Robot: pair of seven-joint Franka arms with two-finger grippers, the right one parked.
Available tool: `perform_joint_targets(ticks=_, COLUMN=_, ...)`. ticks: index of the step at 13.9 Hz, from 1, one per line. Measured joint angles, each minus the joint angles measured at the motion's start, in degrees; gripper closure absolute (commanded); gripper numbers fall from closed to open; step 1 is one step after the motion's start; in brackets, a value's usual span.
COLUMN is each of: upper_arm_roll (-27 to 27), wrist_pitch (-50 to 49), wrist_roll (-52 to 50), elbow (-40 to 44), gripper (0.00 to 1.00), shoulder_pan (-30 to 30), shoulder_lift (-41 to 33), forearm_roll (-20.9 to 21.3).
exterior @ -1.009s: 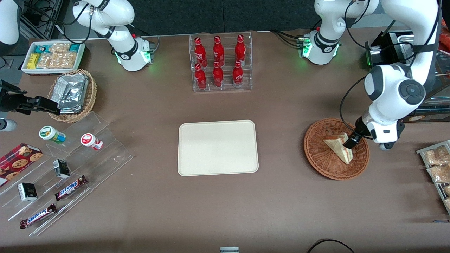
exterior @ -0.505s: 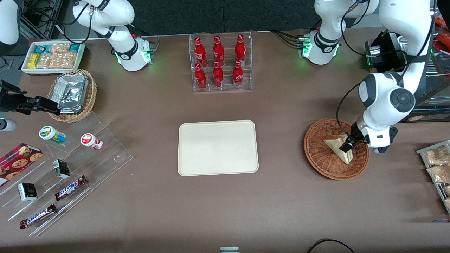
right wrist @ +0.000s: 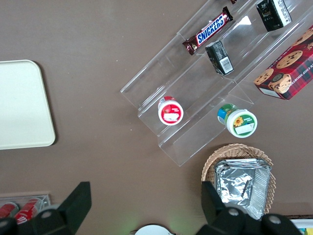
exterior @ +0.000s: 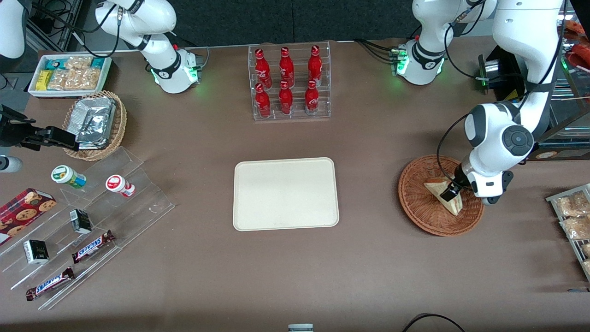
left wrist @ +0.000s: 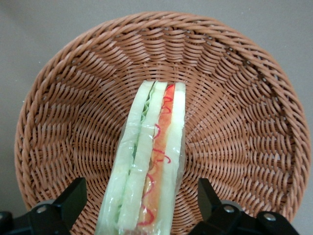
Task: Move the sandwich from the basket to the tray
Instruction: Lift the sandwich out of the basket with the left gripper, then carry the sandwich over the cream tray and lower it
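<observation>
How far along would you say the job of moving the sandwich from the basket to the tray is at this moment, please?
Nothing is delivered: the cream rectangular plastic tray holds nothing. In hand: the left arm's gripper is coming down over the round reddish-brown wicker basket, fingers open above the pale triangular sandwich with red-pink filling, which lies in the basket. Left: finish coming down, close, lift, carry to the tray and release.

A robot lab staged as a snack shop is shown: around the tray (exterior: 286, 193) on the brown worktop (exterior: 368, 267), cola bottles (exterior: 286, 80) and chocolate bars (exterior: 92, 246) are displayed in clear acrylic racks.
</observation>
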State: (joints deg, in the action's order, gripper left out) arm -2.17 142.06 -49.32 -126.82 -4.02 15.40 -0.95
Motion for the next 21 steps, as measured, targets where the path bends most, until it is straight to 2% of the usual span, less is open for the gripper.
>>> perform_joint_targets(ticks=1, upper_arm_roll=0.0, wrist_pitch=0.0, wrist_roll=0.0, elbow=0.0, gripper=0.33, shoulder_pan=-0.1, shoulder_lift=0.4, forearm_roll=0.0)
perform_joint_targets(ticks=2, upper_arm_roll=0.1, wrist_pitch=0.0, wrist_roll=-0.1, elbow=0.0, gripper=0.67, shoulder_pan=-0.2, shoulder_lift=0.8, forearm_roll=0.0)
perform_joint_targets(ticks=3, upper_arm_roll=0.1, wrist_pitch=0.1, wrist_roll=-0.4, elbow=0.0, gripper=0.96, shoulder_pan=-0.4, shoulder_lift=1.1, forearm_roll=0.0)
perform_joint_targets(ticks=4, upper_arm_roll=0.2, wrist_pitch=0.1, wrist_roll=-0.6, elbow=0.0, gripper=1.0, shoulder_pan=-0.4, shoulder_lift=1.3, forearm_roll=0.0)
perform_joint_targets(ticks=8, upper_arm_roll=0.3, wrist_pitch=-1.5, wrist_roll=-0.6, elbow=1.2, gripper=1.0, shoulder_pan=-0.5, shoulder_lift=1.2, forearm_roll=0.2)
perform_joint_targets(ticks=12, upper_arm_roll=0.4, wrist_pitch=-20.0, wrist_roll=-0.5, elbow=9.7, gripper=1.0, shoulder_pan=-3.1, shoulder_lift=-1.3, forearm_roll=3.7)
perform_joint_targets(ticks=16, upper_arm_roll=0.6, wrist_pitch=-30.0, wrist_roll=-2.2, elbow=16.3, gripper=1.0, shoulder_pan=-11.8, shoulder_lift=-5.5, forearm_roll=3.9)
perform_joint_targets(ticks=21, upper_arm_roll=1.0, wrist_pitch=-30.9, wrist_roll=-4.0, elbow=22.0, gripper=1.0, shoulder_pan=-25.4, shoulder_lift=-4.1, forearm_roll=3.8)
